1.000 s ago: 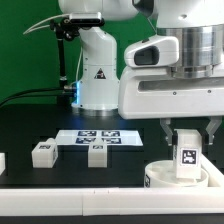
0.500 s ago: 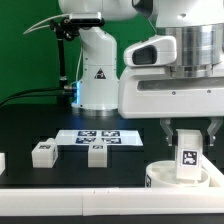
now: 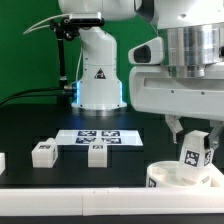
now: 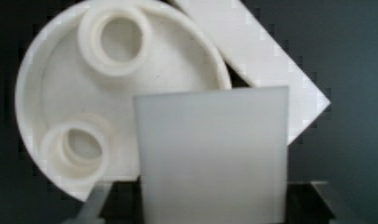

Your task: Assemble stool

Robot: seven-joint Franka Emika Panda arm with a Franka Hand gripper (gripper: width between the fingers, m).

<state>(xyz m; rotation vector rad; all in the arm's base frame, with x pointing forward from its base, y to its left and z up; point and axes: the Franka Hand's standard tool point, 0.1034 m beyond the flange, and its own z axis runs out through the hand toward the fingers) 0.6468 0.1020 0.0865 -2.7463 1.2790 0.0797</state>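
Note:
My gripper (image 3: pixel 195 138) is shut on a white stool leg (image 3: pixel 196 153) with a black-and-white tag. It holds the leg slightly tilted just above the round white seat (image 3: pixel 170 178) at the exterior view's lower right. In the wrist view the leg (image 4: pixel 212 140) fills the space between the dark fingers (image 4: pixel 118 205), so the gripper (image 4: pixel 212 206) is closed on it. Behind it lies the seat (image 4: pixel 168 75) with two round sockets (image 4: pixel 120 40) showing. Two more legs (image 3: pixel 42 152) (image 3: pixel 97 153) lie loose on the black table.
The marker board (image 3: pixel 98 136) lies flat behind the loose legs. A long white bar (image 3: pixel 70 196) edges the table's front, and a white bar (image 4: pixel 266 55) shows past the seat. A small white piece (image 3: pixel 2 161) sits at the far left. The arm's base (image 3: pixel 98 70) stands behind.
The wrist has turned and shifted a little toward the exterior view's right. The held leg now hangs tilted over the seat instead of upright.

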